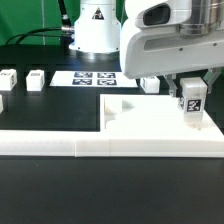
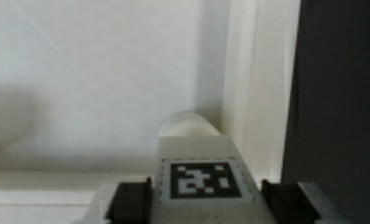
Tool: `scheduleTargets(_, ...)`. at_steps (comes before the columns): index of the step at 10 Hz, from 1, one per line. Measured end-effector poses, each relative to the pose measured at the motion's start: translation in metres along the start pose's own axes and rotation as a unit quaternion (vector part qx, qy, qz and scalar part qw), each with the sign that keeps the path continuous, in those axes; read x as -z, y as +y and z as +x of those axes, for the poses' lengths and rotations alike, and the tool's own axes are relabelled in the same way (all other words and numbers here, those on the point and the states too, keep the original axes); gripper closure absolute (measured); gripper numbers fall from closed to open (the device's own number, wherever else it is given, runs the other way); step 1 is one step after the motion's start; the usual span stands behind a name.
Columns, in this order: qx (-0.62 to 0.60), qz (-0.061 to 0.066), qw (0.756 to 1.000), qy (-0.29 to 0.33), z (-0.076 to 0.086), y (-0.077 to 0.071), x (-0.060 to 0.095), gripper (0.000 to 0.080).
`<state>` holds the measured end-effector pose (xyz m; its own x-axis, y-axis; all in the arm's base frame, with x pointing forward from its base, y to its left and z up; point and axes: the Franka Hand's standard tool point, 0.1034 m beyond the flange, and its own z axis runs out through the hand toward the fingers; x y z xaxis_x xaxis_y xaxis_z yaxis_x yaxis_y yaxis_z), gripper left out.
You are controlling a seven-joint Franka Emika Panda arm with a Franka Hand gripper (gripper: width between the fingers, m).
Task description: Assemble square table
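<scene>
Gripper (image 1: 190, 92) clamps leg (image 1: 191, 108) upright on tabletop (image 1: 140, 120), 3 o'clock in exterior view. Likely screwing-in step; next: twist, keep vertical.

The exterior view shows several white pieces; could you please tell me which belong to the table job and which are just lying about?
Job: square tabletop; leg held by the gripper; three loose legs.
Lying about: marker board; long low white wall.

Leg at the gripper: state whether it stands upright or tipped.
Upright: in the exterior view the leg stands with vertical sides and a level tag between the gripper fingers, by the tabletop edge.
</scene>
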<state>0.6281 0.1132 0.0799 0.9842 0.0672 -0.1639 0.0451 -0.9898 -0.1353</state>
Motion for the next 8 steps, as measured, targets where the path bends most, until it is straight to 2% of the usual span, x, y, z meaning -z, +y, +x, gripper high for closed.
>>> scheduleTargets(1,-0.005,0.0,1.0,0.0,-0.0001,0.0,-0.0001,0.0509)
scheduleTargets(3,-0.088,0.001,0.995,0.042,-0.0023,-0.0007,-0.0014,0.0509)
scheduleTargets(4,-0.151,0.009,0.987,0.056,-0.0055,-0.0018,-0.0021,0.0509)
scheduleTargets(6,-0.305,0.039,0.95,0.054,-0.0048,-0.0025,-0.0022,0.0509)
scheduleTargets(8,-0.404,0.043,0.913,0.049,-0.0053,-0.0081,-0.0032,0.0509)
